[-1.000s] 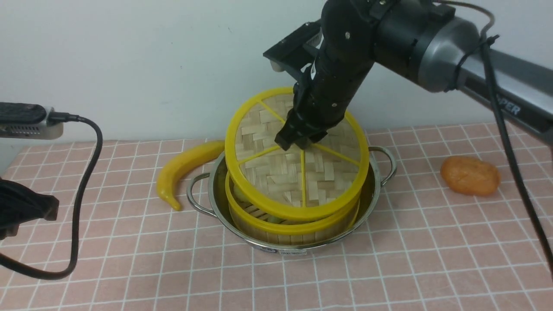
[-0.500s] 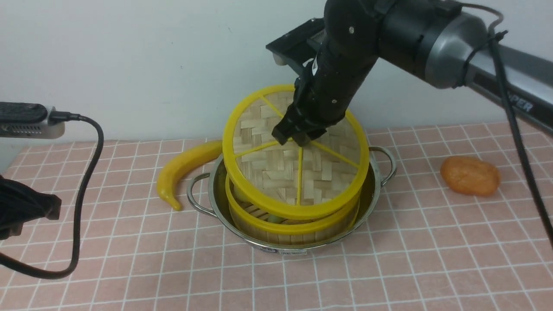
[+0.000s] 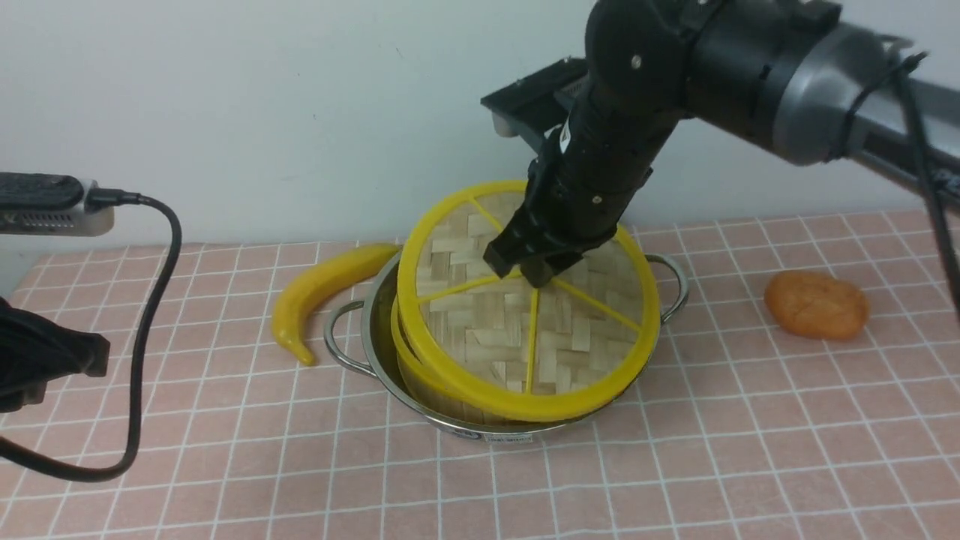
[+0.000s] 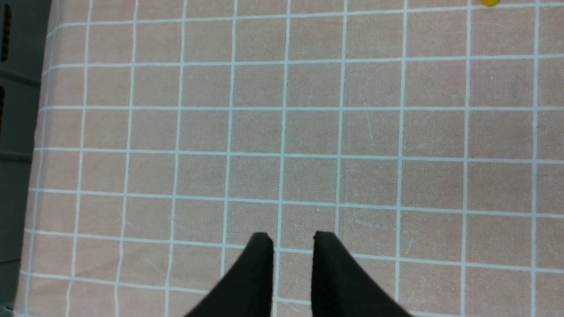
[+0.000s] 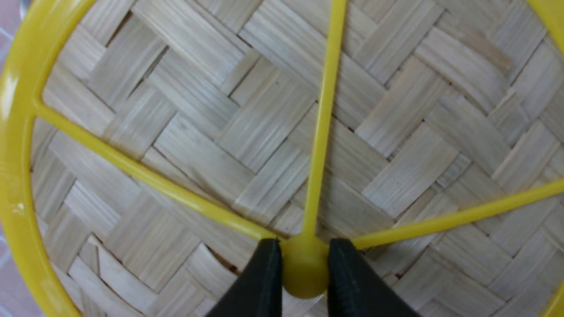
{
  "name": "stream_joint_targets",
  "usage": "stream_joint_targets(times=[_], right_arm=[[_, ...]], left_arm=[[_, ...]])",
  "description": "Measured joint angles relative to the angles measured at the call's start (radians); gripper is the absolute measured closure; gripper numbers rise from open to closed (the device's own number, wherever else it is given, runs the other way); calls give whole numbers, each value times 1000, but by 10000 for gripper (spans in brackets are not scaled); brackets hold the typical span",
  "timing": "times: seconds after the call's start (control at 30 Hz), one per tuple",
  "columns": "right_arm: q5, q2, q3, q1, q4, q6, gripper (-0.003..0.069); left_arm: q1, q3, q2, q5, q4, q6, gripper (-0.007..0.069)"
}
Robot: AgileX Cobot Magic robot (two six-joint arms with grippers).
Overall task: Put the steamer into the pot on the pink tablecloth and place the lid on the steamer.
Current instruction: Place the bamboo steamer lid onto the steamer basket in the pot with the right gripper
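L hand [image 4: 291, 237]: narrow gap, empty, hung over pink tablecloth [image 3: 675, 450]. Banana [image 3: 319, 289]: lay just beside pot [image 3: 373, 330]. Steamer [image 3: 421, 384]: sat inside pot. Lid [image 3: 480, 330]: tilted atop steamer, centre knob [image 5: 304, 273] pinched by R hand [image 3: 525, 274]. Orange lump [image 3: 816, 305]: lay well apart, far R.

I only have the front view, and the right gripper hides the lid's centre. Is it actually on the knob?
Observer: Yes; in the right wrist view the right gripper has a finger on each side of the lid's yellow knob, touching it.
Operator: And the left gripper? I barely see it.
Observer: The left wrist view shows the left gripper above bare pink tablecloth, a narrow gap between its fingers, nothing in it.
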Motion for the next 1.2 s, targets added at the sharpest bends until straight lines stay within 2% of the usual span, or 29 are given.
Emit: stream_joint_targets(times=[0.33,0.67,1.2], right_arm=[[-61,35,-83,0,-35,-41,513],[1,55,-96,0,-27,-45,513],[-103,121,-96,0,-21,-52,513]], left_arm=[[0,0,0,-2,-4,0,476],[0,0,0,-2,-6,6,465],[0,0,0,-2,-10,7,444]])
